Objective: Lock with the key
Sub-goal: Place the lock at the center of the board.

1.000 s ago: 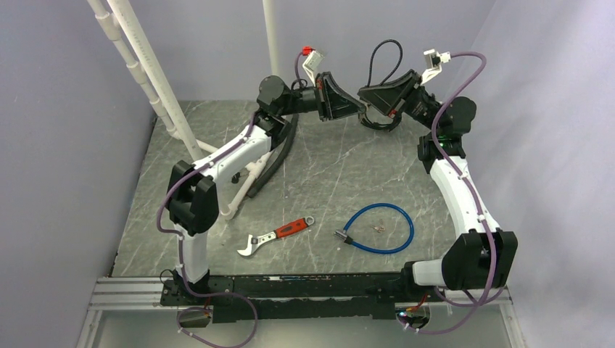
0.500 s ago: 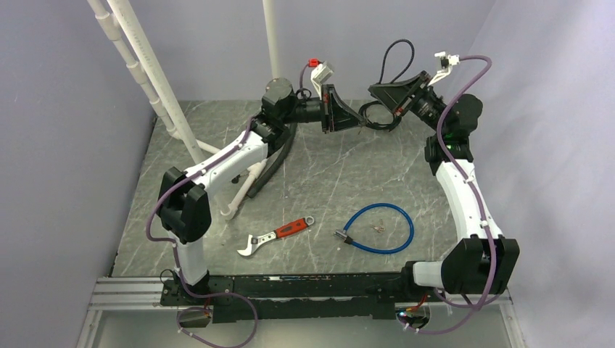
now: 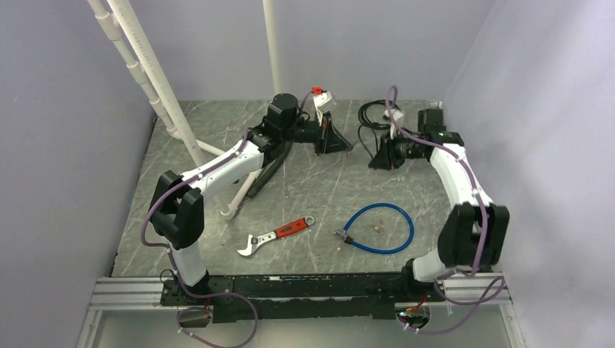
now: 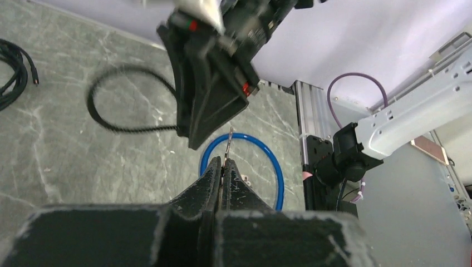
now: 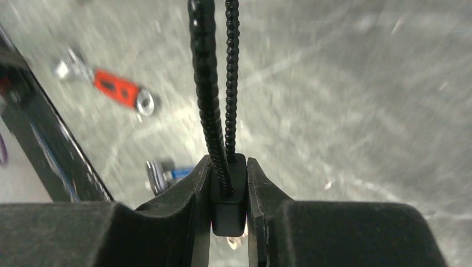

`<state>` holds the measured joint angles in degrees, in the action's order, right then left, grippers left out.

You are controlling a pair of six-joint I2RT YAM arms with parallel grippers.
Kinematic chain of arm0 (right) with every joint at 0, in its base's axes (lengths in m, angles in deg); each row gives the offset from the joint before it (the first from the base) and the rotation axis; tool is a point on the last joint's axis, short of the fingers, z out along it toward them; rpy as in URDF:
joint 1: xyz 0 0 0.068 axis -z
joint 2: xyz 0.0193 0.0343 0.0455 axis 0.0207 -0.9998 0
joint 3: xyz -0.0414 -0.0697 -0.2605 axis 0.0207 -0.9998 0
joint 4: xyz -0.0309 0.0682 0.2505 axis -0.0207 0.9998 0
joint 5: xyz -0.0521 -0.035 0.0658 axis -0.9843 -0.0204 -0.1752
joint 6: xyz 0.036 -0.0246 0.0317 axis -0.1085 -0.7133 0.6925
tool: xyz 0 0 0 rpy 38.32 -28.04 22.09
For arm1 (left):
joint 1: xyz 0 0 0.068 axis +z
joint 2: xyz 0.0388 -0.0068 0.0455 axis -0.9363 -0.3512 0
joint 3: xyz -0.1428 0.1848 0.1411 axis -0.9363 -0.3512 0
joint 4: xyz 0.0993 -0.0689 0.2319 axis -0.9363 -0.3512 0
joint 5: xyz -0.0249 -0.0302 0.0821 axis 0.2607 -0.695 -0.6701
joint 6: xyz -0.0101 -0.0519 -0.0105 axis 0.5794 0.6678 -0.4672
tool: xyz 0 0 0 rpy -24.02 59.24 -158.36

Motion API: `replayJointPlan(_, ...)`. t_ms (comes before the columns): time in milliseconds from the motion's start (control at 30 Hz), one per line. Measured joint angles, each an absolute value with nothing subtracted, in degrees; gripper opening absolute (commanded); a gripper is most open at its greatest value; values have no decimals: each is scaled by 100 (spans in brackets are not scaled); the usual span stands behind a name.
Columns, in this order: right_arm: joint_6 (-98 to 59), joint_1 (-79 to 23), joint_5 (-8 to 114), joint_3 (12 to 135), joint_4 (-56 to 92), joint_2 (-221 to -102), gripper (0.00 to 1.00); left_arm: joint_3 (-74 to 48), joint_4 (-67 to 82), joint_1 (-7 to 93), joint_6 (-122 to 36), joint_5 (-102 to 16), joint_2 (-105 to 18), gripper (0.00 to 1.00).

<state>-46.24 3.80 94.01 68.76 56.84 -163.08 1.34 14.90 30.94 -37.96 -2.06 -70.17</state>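
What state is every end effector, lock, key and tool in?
Left end effector, shut on the key.
Right end effector, shut on the black cable lock.
Key, pinched, apart from that lock.
Blue cable lock, looped on the table.
Wrench, lying flat on the table.

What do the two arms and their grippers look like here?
The left arm and right arm have white links between bulky black joint housings, each trailed by a purple cable. The left gripper and right gripper are black wedges tapering to two fingers. A green light glows on the right arm.
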Motion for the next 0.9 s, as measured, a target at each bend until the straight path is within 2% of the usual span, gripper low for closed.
replayJointPlan(200, -6600, 380, 8610, 6894, 7286, -17585, 1, -65, 1333, 3094, -4056, -298, -6971, 0)
replayJointPlan(333, -7330, 380, 8374, 7176, 7841, -18216, 11, -152, 1294, 3094, -4215, -357, -6949, 0)
replayJointPlan(433, -7857, 378, 8337, 7534, 8152, -18669, 11, -303, 1246, 3094, -4300, -403, -6879, 0)
replayJointPlan(567, -8373, 373, 8297, 7733, 8403, -19171, 15, -353, 1149, 3094, -4368, -462, -6866, 0)
replayJointPlan(900, -8947, 229, 8118, 8253, 8842, -19783, 16, -467, 1082, 3094, -4427, -598, -6787, 0)
